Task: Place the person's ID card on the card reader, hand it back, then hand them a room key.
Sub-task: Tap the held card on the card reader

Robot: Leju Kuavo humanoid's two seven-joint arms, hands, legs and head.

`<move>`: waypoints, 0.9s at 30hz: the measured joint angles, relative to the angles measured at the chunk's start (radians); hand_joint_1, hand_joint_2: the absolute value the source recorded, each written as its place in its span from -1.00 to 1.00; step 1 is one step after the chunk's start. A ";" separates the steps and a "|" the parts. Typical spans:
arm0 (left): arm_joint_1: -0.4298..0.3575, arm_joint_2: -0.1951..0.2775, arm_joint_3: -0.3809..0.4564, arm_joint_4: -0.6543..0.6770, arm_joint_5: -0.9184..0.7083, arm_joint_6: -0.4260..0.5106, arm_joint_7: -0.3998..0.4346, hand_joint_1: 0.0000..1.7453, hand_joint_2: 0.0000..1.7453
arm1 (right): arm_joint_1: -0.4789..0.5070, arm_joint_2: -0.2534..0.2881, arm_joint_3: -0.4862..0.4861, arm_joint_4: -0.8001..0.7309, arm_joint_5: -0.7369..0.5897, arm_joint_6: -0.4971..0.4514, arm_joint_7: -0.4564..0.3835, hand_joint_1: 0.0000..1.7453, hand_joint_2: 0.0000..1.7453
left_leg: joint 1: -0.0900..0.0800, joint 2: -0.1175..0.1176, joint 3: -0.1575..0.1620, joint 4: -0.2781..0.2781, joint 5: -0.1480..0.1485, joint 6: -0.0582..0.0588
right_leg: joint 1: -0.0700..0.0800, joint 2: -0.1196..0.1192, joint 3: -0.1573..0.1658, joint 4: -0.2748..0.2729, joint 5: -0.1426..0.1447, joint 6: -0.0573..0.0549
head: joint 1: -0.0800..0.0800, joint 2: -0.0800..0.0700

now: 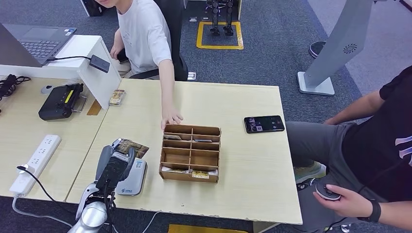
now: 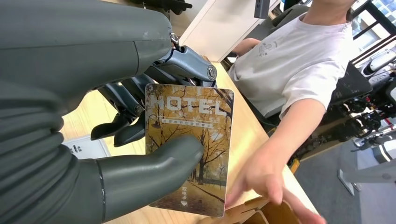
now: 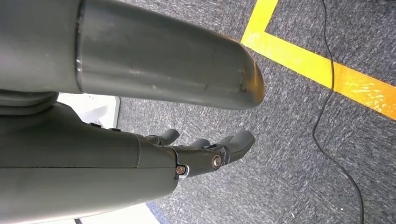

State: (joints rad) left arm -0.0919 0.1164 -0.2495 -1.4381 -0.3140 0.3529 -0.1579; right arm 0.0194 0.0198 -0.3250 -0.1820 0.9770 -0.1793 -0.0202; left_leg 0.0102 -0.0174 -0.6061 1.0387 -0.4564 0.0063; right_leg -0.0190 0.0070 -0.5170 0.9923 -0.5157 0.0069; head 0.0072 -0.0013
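Observation:
My left hand [image 1: 115, 165] holds a card [image 1: 132, 147] printed with autumn trees and the word HOTEL, over the near left part of the table. In the left wrist view the thumb [image 2: 149, 172] presses the card [image 2: 191, 144] against the dark fingers behind it. The white and grey card reader [image 1: 132, 178] lies right under the hand, and a corner of the reader [image 2: 86, 148] shows behind the fingers. A person in a white shirt rests a hand [image 1: 171, 119] at the far edge of a wooden compartment box [image 1: 190, 153] that holds cards. My right hand [image 3: 205, 154] hangs over the carpet, fingers loosely extended, holding nothing.
A black phone [image 1: 264, 124] lies right of the box. A power strip [image 1: 36, 162], a black device [image 1: 60, 101] and a laptop [image 1: 39, 41] are on the left desk. Another card [image 1: 116, 97] lies by the white divider. A second person sits at the right with a controller [image 1: 325, 191].

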 joint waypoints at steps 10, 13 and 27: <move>0.004 0.001 0.000 -0.004 0.051 -0.038 0.000 1.00 1.00 | 0.000 0.000 0.000 0.000 0.000 -0.001 0.000 -1.00 -1.00 | 0.000 0.000 0.000 0.000 0.000 0.000 | 0.000 0.000 0.000 0.000 0.000 0.000 | 0.000 0.000; 0.021 0.004 0.000 -0.008 0.143 -0.102 0.003 1.00 1.00 | 0.000 0.000 -0.001 0.000 -0.004 -0.003 -0.003 -1.00 -1.00 | 0.000 0.000 0.000 0.000 0.000 0.000 | 0.000 0.000 0.000 0.000 0.000 0.000 | 0.000 0.000; 0.137 0.027 0.019 0.009 0.081 -0.037 0.060 1.00 1.00 | 0.006 0.000 -0.006 0.004 -0.021 -0.027 -0.009 -1.00 -1.00 | 0.000 0.000 -0.001 0.000 0.000 0.000 | 0.000 0.000 -0.002 0.000 0.000 0.000 | 0.000 0.000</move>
State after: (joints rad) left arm 0.0453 0.1430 -0.2301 -1.4287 -0.2326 0.3160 -0.0980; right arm 0.0256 0.0198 -0.3305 -0.1784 0.9555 -0.2059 -0.0293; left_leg 0.0102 -0.0175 -0.6069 1.0385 -0.4565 0.0063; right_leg -0.0191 0.0070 -0.5186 0.9922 -0.5162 0.0073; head 0.0072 -0.0013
